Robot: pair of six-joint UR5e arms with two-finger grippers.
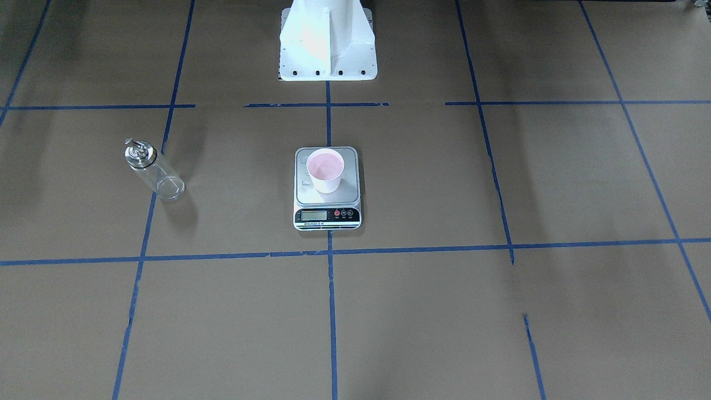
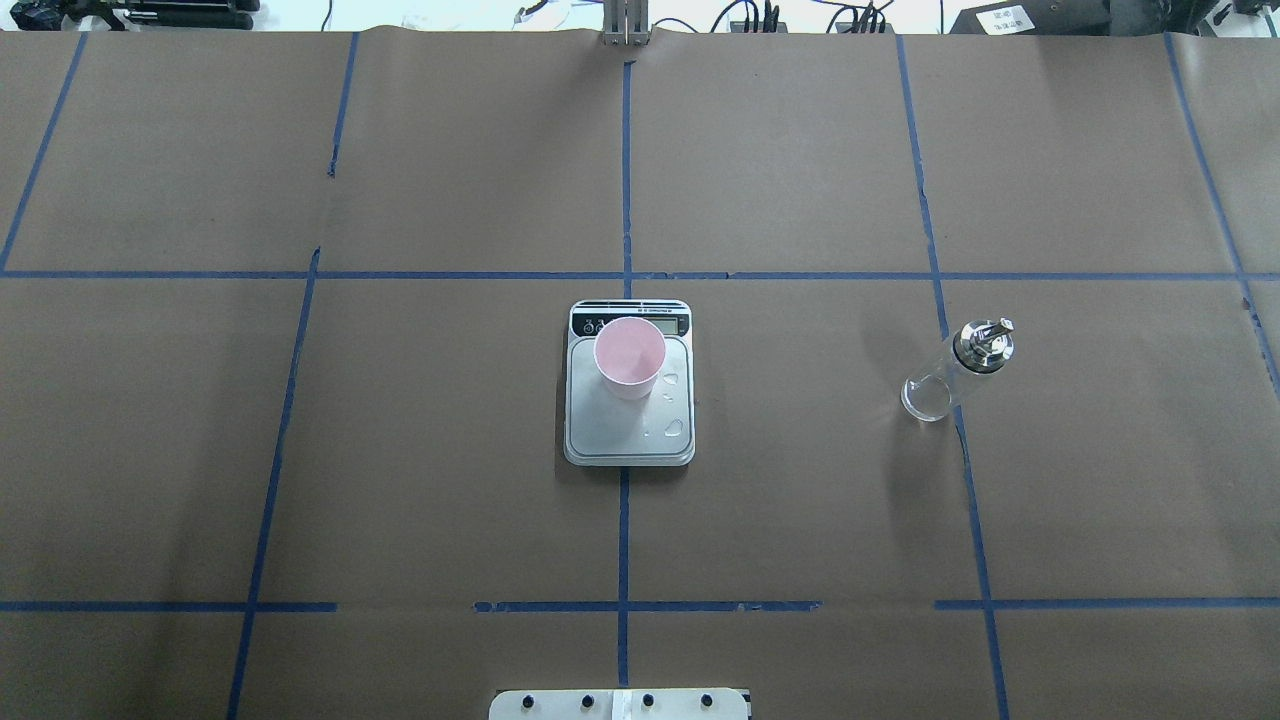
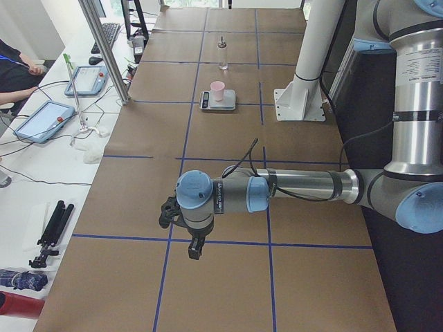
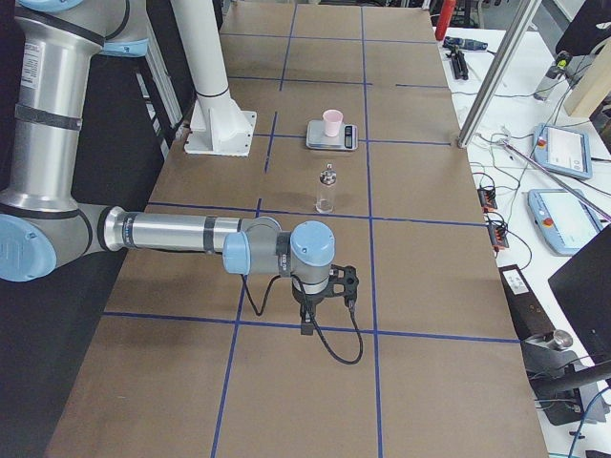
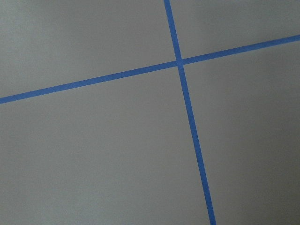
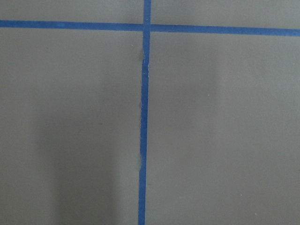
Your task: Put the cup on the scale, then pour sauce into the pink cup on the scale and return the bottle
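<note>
The pale pink cup (image 1: 325, 169) stands upright on the steel platform of the scale (image 1: 345, 195) at the table's middle; it also shows in the overhead view (image 2: 629, 355) on the scale (image 2: 625, 435). The clear glass bottle (image 2: 950, 375) with its metal spout cap stands upright on the paper, apart from the scale on my right side (image 1: 153, 169). My left gripper (image 3: 194, 247) hangs over the table's left end, far from the scale. My right gripper (image 4: 307, 322) hangs over the right end, short of the bottle (image 4: 326, 189). Both are wide open.
Brown paper with blue tape lines covers the table. A few drops lie on the scale platform (image 2: 676, 428). The white robot base (image 1: 328, 41) stands behind the scale. Tablets, cables and an operator are beside the table's far long edge (image 3: 41, 121).
</note>
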